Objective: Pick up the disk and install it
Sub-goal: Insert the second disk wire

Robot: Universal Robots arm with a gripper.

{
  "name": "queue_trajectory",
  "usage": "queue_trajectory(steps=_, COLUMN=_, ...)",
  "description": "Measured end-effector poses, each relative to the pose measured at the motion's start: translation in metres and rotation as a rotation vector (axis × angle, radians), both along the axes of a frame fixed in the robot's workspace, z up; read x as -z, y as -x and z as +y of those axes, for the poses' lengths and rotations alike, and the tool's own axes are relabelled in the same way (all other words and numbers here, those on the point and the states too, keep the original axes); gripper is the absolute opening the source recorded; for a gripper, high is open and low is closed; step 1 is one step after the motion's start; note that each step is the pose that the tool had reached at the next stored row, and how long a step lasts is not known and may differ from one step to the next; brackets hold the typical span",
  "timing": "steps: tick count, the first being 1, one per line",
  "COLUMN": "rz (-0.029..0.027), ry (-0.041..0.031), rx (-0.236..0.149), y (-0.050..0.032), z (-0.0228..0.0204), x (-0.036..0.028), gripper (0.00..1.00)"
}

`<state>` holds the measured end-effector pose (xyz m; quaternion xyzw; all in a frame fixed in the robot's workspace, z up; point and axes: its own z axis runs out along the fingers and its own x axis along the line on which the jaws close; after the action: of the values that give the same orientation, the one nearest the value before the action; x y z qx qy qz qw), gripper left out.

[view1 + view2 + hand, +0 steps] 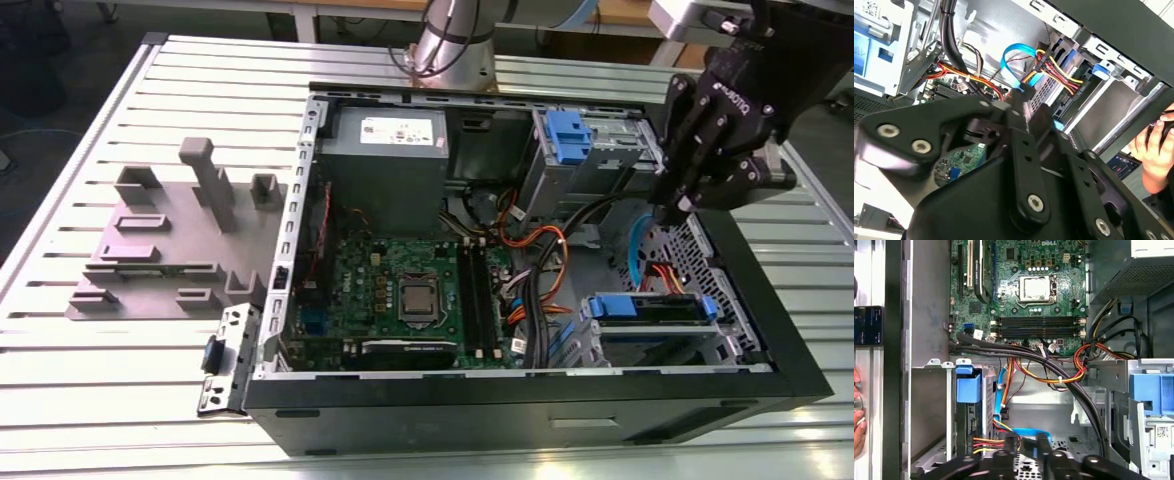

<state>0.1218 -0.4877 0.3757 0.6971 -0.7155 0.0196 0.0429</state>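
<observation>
Open computer case (pixel 747 330) lies on the slatted table (pixel 80 400), side panel off. The gripper (pixel 675 208) hangs over the case's right side, above the gap between the two drive cages. It is slightly open; nothing is seen in it.

The disk (pixel 650 309) sits in the near right cage, blue rails along its edges, apart from the gripper. A blue bracket (pixel 567 135) shows in the far cage.

Power supply (pixel 387 140), far left in the case, carries a white label; print not legible. Motherboard (pixel 400 290) lies near left. Grey holder block (pixel 174 240) stands left of the case. A person's hand (pixel 1154 150) is beyond the case wall in the second wrist view.
</observation>
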Motion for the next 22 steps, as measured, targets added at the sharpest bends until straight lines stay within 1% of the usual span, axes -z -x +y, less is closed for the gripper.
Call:
queue_trajectory(steps=1, rz=0.0000, ry=0.0010, rx=0.000, y=0.0000, z=0.0004, x=0.0004, gripper=0.35)
queue_trajectory(steps=2, rz=0.0000, ry=0.0011, rx=0.000, y=0.0000, z=0.0004, x=0.0005, gripper=0.35)
queue_trajectory(steps=3, rz=-0.0001, ry=0.0014, rx=0.000, y=0.0000, z=0.0004, x=0.0001, gripper=0.42)
queue_trajectory(steps=6, rz=0.0000, ry=0.0014, rx=0.000, y=-0.0001, z=0.0008, x=-0.0018, gripper=0.42)
queue_trajectory(steps=7, rz=0.0000, ry=0.0042, rx=0.000, y=-0.0001, z=0.0020, x=-0.0018, gripper=0.42)
queue_trajectory(steps=9, rz=0.0000, ry=0.0146, rx=0.000, y=-0.0001, z=0.0058, x=-0.0016, gripper=0.42)
queue_trajectory(steps=10, rz=0.0000, ry=0.0213, rx=0.000, y=-0.0001, z=0.0082, x=-0.0010, gripper=0.42)
queue_trajectory(steps=12, rz=0.0000, ry=0.0399, rx=0.000, y=0.0000, z=0.0125, x=0.0008, gripper=0.42)
queue_trajectory(steps=15, rz=0.0000, ry=0.0669, rx=0.000, y=-0.0001, z=0.0169, x=0.0034, gripper=0.42)
queue_trajectory(steps=18, rz=0.0000, ry=0.0929, rx=0.000, y=-0.0001, z=0.0192, x=0.0062, gripper=0.42)
queue_trajectory(steps=22, rz=0.0000, ry=0.1273, rx=0.000, y=-0.0001, z=0.0206, x=0.0090, gripper=0.40)
